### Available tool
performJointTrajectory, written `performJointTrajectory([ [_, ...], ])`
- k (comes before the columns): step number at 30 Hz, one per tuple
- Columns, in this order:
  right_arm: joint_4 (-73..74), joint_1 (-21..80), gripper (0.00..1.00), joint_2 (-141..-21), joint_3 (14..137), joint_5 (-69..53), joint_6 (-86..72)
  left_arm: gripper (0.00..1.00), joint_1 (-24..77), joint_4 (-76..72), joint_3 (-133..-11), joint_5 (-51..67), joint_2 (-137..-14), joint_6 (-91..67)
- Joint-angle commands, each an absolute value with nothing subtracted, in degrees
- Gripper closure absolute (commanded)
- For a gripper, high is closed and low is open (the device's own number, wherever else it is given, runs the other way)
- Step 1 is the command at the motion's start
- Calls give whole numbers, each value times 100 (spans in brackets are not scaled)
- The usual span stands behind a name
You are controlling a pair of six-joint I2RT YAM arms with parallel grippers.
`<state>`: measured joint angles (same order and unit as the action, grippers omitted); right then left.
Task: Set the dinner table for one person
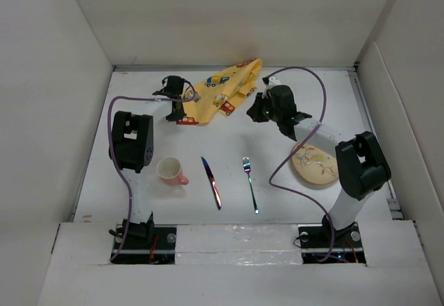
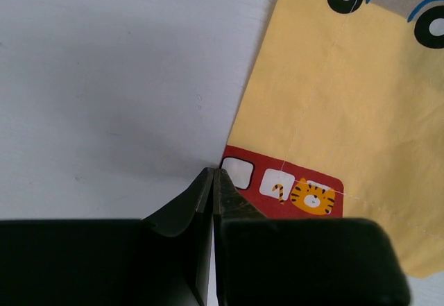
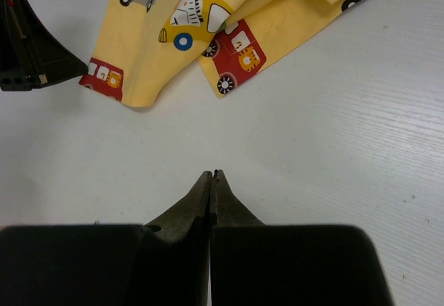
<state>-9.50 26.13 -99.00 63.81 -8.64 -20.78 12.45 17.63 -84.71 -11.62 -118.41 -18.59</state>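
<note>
Top external view shows me the dinner table [image 1: 166, 136] far from set. The yellow vehicle-print placemat [image 1: 225, 87] lies folded over itself at the far middle, and the pink cup [image 1: 169, 170], knife [image 1: 211, 182], fork [image 1: 250, 184] and patterned plate [image 1: 316, 165] sit in a loose row nearer the arm bases, the plate partly under my right arm. I judge the step in hand to be getting the mat flat and into place, since nothing else can be laid properly until that is done.

The left gripper [image 2: 214, 175] is clenched, its tips meeting right at the mat's corner by the red bus print. I see no cloth between the fingers, and I cannot tell whether the tips touch the hem or sit just beside it. The right gripper [image 3: 211, 175] is clenched too and holds nothing. It hangs over bare tabletop with the mat's nearest folded corner apart from it, ahead and slightly left.

The table surface lies directly under both grippers and spreads wide around them. I think the next move calls for parting the fingers on each side, pinching one mat corner apiece, then drawing the cloth open and toward the near middle without dragging it across the cutlery.
</note>
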Motion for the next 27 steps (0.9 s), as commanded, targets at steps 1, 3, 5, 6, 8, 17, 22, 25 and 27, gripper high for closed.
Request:
performJointTrajectory([
  [1, -1397, 2566, 100, -9948, 6424, -949, -2109, 100, 1310, 2206, -8393, -967, -11471, -1925],
  [3, -1319, 2627, 95, -10150, 6530, -984, -2092, 100, 1310, 2101, -8402, -853, -11138, -1916],
  [5, -1274, 2698, 82, -10432, 6688, -949, -2092, 100, 1310, 2031, -8359, -818, -10891, -1916],
  [6, -1266, 2768, 78, -10520, 6775, -819, -2135, 100, 1310, 2022, -8350, -791, -10837, -1925],
  [8, -1126, 2821, 65, -10852, 7099, -704, -2188, 100, 1257, 1960, -8324, -677, -10749, -1960],
  [17, 332, 3190, 52, -12207, 8919, 280, -2250, 100, 1072, 1740, -8043, -571, -10433, -1916],
  [22, 1071, 3375, 50, -12682, 9684, 1195, -2224, 61, 1353, 1969, -7998, -965, -10687, -1802],
  [25, 1221, 3375, 49, -12884, 9965, 1310, -2233, 50, 1354, 2004, -7998, -844, -10898, -1819],
  [27, 1309, 3427, 49, -13007, 10168, 1362, -2241, 50, 1354, 2048, -8042, -905, -10995, -1828],
])
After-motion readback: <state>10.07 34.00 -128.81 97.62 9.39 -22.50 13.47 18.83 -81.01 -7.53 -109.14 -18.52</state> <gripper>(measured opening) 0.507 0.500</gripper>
